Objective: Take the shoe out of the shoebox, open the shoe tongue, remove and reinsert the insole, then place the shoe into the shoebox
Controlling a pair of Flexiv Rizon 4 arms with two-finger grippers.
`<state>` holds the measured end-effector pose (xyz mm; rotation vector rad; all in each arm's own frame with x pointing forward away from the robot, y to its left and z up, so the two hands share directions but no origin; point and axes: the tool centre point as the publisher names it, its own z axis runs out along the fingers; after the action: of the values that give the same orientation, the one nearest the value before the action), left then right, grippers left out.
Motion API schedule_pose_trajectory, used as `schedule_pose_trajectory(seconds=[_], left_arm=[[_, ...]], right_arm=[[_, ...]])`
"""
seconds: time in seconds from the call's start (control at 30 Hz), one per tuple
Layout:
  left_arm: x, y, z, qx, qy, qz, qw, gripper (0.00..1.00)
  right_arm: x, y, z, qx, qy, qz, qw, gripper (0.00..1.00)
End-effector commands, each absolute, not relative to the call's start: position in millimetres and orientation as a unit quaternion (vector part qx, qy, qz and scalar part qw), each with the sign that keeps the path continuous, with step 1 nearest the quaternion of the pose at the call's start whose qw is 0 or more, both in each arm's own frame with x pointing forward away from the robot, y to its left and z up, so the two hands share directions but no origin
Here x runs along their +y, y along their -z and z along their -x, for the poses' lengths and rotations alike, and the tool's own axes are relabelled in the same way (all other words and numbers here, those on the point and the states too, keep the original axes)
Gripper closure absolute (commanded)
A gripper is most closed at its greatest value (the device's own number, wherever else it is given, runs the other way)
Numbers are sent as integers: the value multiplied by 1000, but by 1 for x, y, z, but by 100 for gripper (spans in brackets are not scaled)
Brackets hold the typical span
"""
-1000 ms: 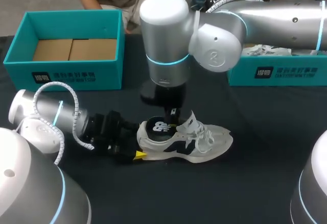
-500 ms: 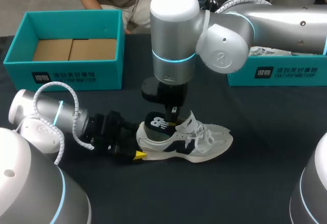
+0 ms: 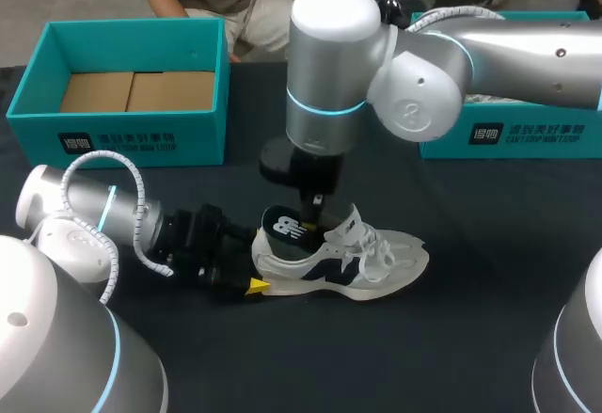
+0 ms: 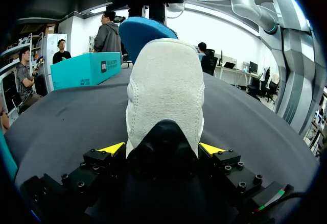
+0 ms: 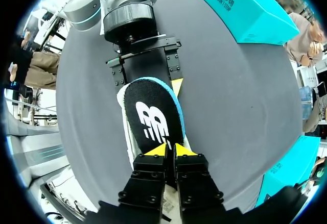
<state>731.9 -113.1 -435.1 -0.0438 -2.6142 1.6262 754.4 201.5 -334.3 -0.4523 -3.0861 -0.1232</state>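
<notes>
Shoe [image 3: 362, 264] stood on the surface [image 3: 470, 338], heel gripped by the left hand [image 4: 161, 150]. Insole [image 5: 152, 113] stuck half out, top pressed by the right hand [image 5: 167, 150]. Such a push might slip, or friction might drag the shoe loose.

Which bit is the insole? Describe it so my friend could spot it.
On the dark table lies a white shoe. The insole sticks up from its heel opening, pressed by the right gripper: black-topped, blue-edged, with a white logo.
</notes>
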Motion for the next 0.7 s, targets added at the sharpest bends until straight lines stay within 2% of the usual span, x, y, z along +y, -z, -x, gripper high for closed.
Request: schedule_pose_trajectory(seconds=[0.03,0.13,0.33,0.43,0.5,0.63,0.7], left_arm=[[-115,441,-733,-849,-527,14,31,100],[-115,441,-733,-849,-527,14,31,100],[-115,441,-733,-849,-527,14,31,100],[-115,441,-733,-849,-527,14,31,100],[-115,441,-733,-849,-527,14,31,100],[-115,441,-733,-849,-527,14,31,100],[-115,441,-733,-849,-527,14,31,100]], right_arm=[[198,328,-753,-988,47,145,3,94],[200,326,-754,-988,50,143,1,91],[191,318,-758,-989,60,137,5,73],[187,314,-761,-989,74,128,19,66],[184,313,-763,-987,92,125,33,58],[180,313,-768,-985,107,116,65,49],[178,313,-770,-984,109,113,80,35]])
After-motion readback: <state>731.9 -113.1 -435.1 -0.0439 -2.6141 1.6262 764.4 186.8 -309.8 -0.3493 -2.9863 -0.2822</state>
